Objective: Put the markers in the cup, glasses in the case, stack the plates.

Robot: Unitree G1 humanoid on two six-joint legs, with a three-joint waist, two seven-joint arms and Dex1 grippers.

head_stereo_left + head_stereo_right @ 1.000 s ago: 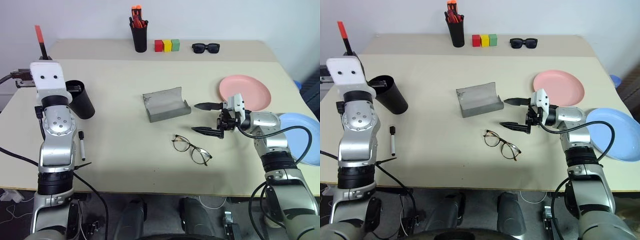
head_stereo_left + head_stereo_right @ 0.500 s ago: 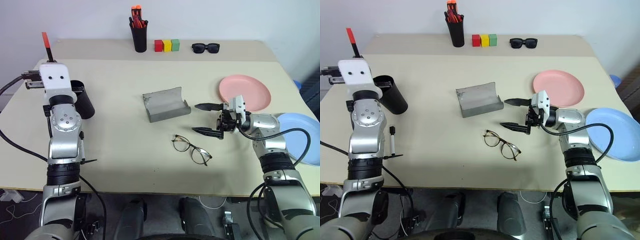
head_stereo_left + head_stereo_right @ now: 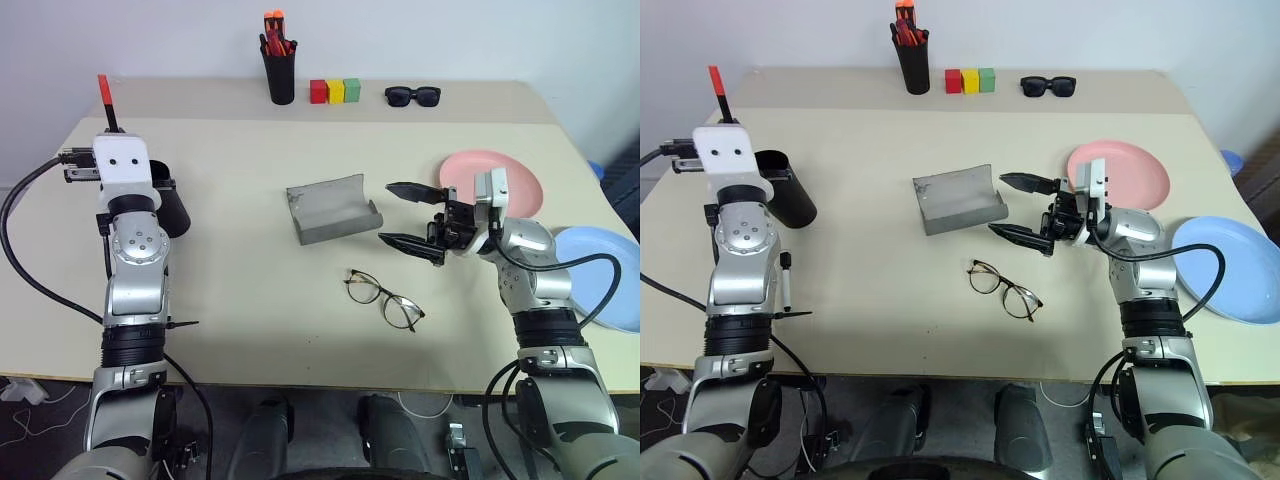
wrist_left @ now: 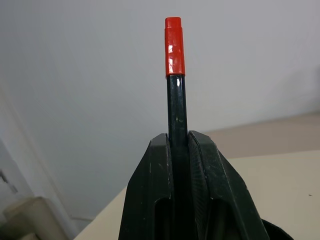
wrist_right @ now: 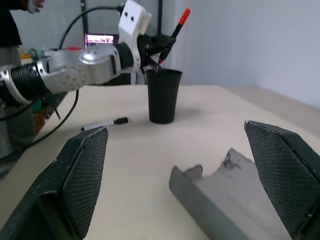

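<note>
1. Left claw point(image 4: 178, 150) is clamped on the long marker point(image 4: 175, 75), red end up, and held above the black cup point(image 3: 783, 187) at the left side of the counter point(image 3: 250, 290). In the right wrist view the marker's lower end looks close to the cup rim. Risk: released off-centre, it hits the rim and falls outside, or tips the cup.
2. The marker sits tilted in the grip. Risk: a long pen dropped at an angle can lever a light cup over.
3. Short marker point(image 3: 785, 280) lies flat on the counter just beside the left arm, near the cup. Risk: the arm or its cable sweeps it off the near edge.
4. Right claw point(image 3: 412, 218) stands wide, holding nothing, above the counter between the open grey case point(image 3: 332, 209) and the glasses point(image 3: 384, 298). Risk: thin wire frames lie low, so a pinch may slide off or bend a temple.
5. Risk: descending, its lower finger may nudge the case and shift the target.
6. Pink plate point(image 3: 490, 182) and blue plate point(image 3: 600, 270) lie apart, unstacked. The blue one lies close to the right edge, so a push could send it off.
</note>
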